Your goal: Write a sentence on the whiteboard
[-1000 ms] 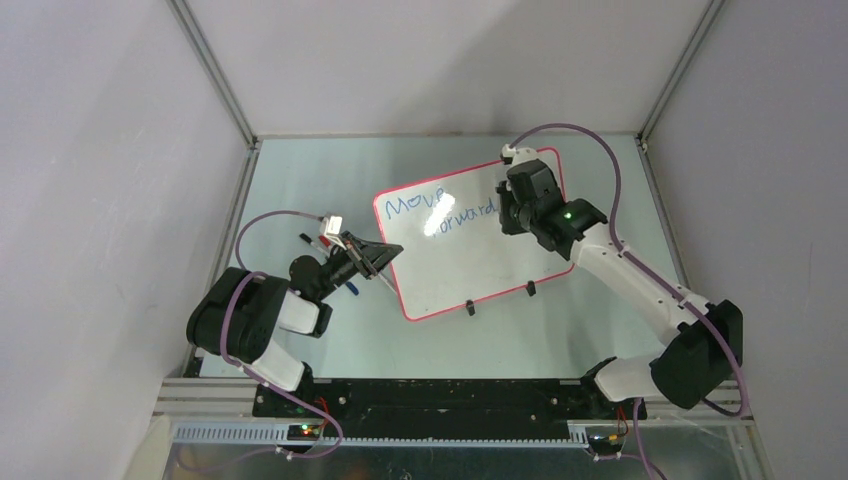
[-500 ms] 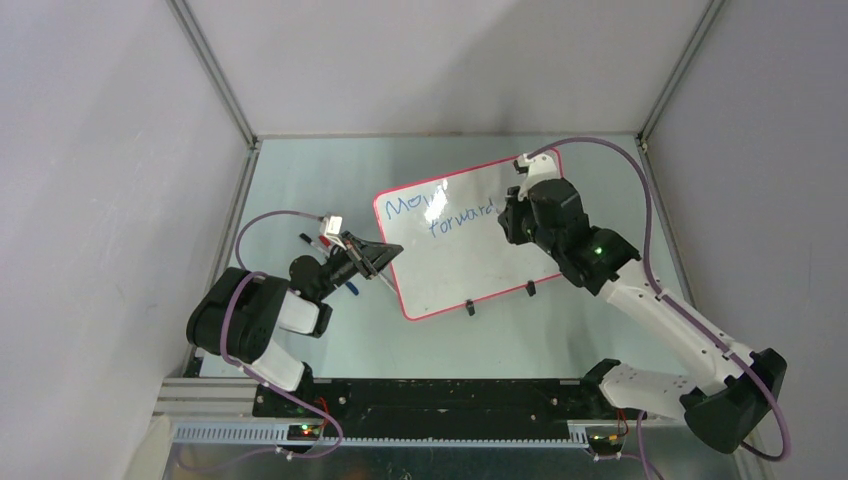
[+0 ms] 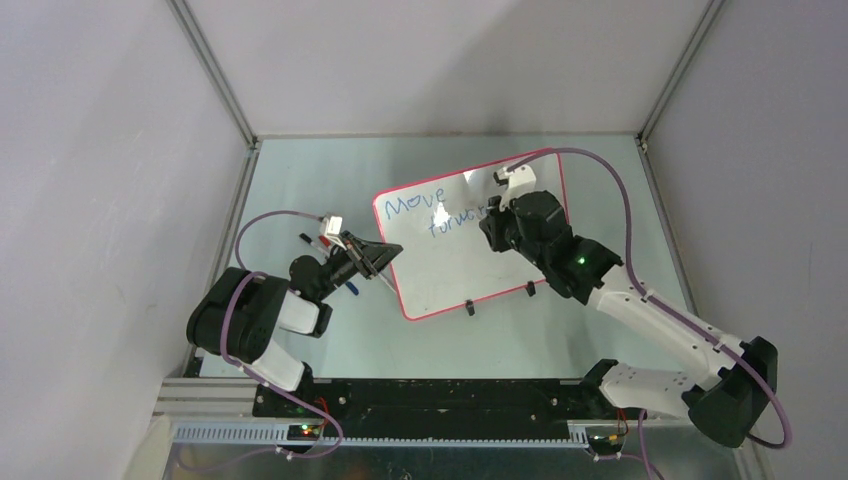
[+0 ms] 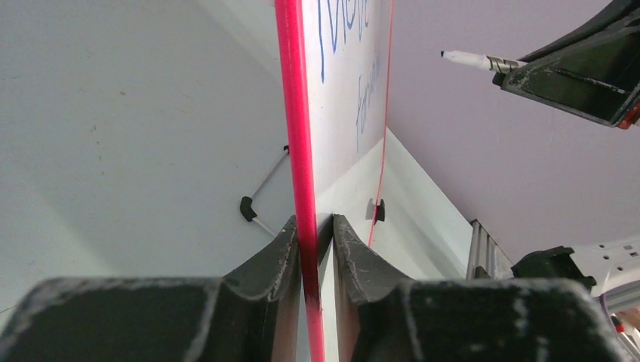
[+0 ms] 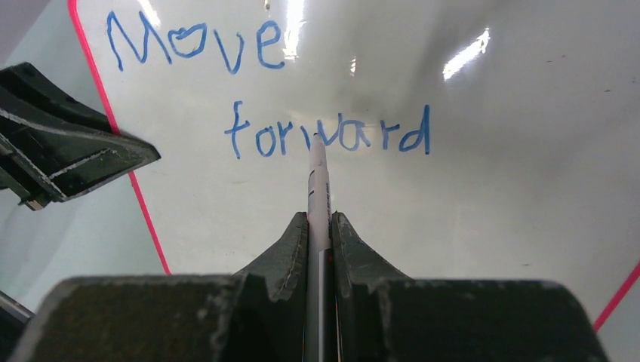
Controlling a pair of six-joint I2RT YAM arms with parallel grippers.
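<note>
Top external view: whiteboard (image 3: 470,265) lies skewed at the middle of the table (image 3: 300,170). Its left red edge is clamped in the left claw (image 3: 385,252). Over its far part, the right claw (image 3: 490,224) is clamped on a marker (image 5: 318,175). In blue, the sentence (image 5: 264,87) reads "Move forward" on two lines.

Setting: robotics lab test cell. Evidence: plain grey panel walls (image 3: 100,180) in aluminium-extrusion framing (image 3: 210,70); pale tabletop (image 3: 310,170); left arm (image 3: 245,320) and right arm (image 3: 650,310) bolted to a black base plate (image 3: 450,397); purple cabling (image 3: 280,212); lit status LEDs (image 3: 303,431).
</note>
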